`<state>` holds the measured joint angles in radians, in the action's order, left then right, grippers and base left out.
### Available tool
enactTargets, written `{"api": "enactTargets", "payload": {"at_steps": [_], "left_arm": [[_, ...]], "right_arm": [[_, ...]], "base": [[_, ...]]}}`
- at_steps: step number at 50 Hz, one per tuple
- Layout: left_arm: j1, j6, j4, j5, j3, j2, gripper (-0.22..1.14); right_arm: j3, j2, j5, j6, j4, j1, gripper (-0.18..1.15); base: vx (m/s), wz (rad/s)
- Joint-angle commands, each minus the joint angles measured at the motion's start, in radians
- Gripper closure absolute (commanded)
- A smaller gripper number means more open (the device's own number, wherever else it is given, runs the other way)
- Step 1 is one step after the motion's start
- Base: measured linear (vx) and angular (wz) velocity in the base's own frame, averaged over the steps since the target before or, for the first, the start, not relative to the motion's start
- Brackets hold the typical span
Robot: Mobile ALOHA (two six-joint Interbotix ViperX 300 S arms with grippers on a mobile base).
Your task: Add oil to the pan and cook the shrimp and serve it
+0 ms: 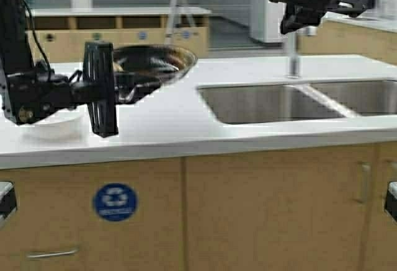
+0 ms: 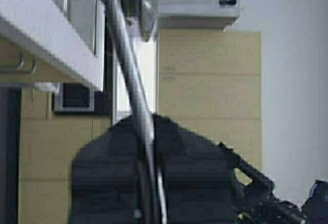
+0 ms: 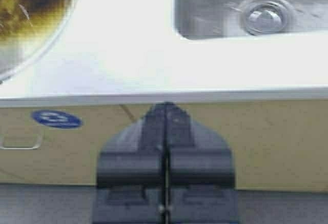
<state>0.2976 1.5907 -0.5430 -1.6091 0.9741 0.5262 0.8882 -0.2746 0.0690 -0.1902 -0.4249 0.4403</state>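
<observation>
Pan (image 1: 152,66) is held up over the tabletop (image 1: 186,119) by its handle (image 2: 130,75), clamped in the left fingers (image 2: 148,178); serving seems underway, so tipping toward the white bowl (image 1: 59,122) is called for. Right fingers (image 3: 165,160) are closed on nothing.

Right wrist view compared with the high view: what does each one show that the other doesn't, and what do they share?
Only the right wrist view shows the drain of the sink, a yellowish film inside the pan, and the right gripper shut on nothing. Only the high view shows the left gripper holding the pan's handle, the white bowl beneath that arm, and the faucet. Both show the pan, the sink, the white counter and the blue recycling sticker.
</observation>
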Motion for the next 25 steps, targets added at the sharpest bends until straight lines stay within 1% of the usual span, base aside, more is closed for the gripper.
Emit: {"api": "enactTargets", "payload": {"at_steps": [1, 14, 19, 25], "left_arm": [[0.005, -0.011, 0.011, 0.006, 0.006, -0.086, 0.89], [0.005, -0.008, 0.034, 0.084, 0.037, -0.181, 0.88], [0.005, 0.008, 0.034, 0.118, 0.040, -0.238, 0.88], [0.003, 0.011, 0.041, 0.206, 0.043, -0.304, 0.88]], "right_arm": [[-0.018, -0.018, 0.003, 0.002, 0.003, 0.000, 0.92], [-0.017, -0.014, 0.003, -0.002, 0.002, 0.003, 0.92], [-0.021, -0.011, 0.003, 0.002, 0.003, 0.000, 0.92], [-0.026, -0.009, 0.003, 0.002, 0.003, 0.000, 0.92]], "base": [[0.04, 0.38], [0.04, 0.33], [0.03, 0.21], [0.03, 0.14]]}}
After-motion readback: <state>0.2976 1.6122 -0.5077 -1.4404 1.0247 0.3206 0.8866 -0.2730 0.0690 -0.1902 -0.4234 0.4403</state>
